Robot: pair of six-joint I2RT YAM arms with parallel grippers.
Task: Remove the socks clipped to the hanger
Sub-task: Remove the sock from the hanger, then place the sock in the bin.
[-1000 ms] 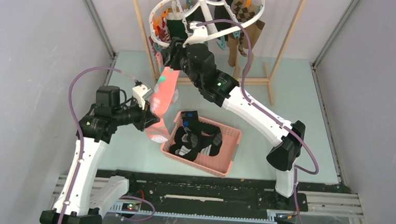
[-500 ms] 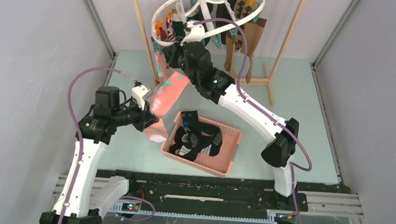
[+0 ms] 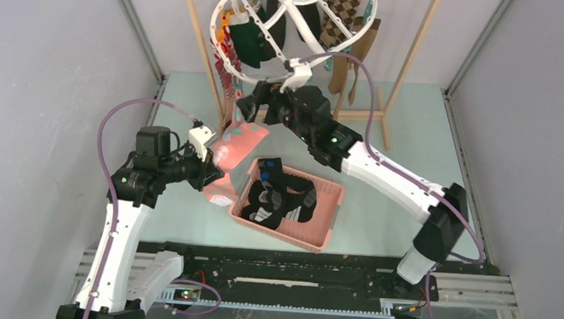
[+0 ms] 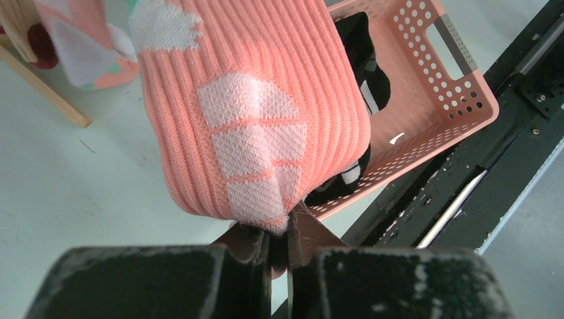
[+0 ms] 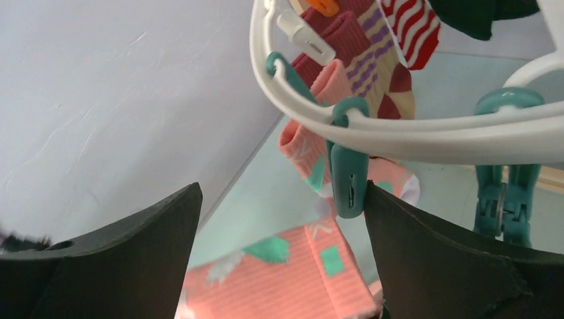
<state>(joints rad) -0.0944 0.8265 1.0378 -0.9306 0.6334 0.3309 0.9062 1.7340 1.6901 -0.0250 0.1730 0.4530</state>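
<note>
Grey walls enclose a pale green counter (image 3: 413,138). Low on the left side, the left gripper (image 4: 279,232) is clamped tight on one end of a pink sock (image 4: 253,113). The sock slants up beside a pink basket (image 3: 319,228) holding black socks (image 3: 280,196). The right gripper (image 5: 279,199) is spread wide and empty just below the white hanger (image 5: 432,133), near a teal clip (image 5: 347,179). Other socks (image 5: 359,46), striped, argyle and dark green, hang clipped to the hanger.

white hanger (image 5: 412,136), teal clothespin (image 5: 347,183), pink sock (image 5: 279,282) below, jaws wide apart
</note>
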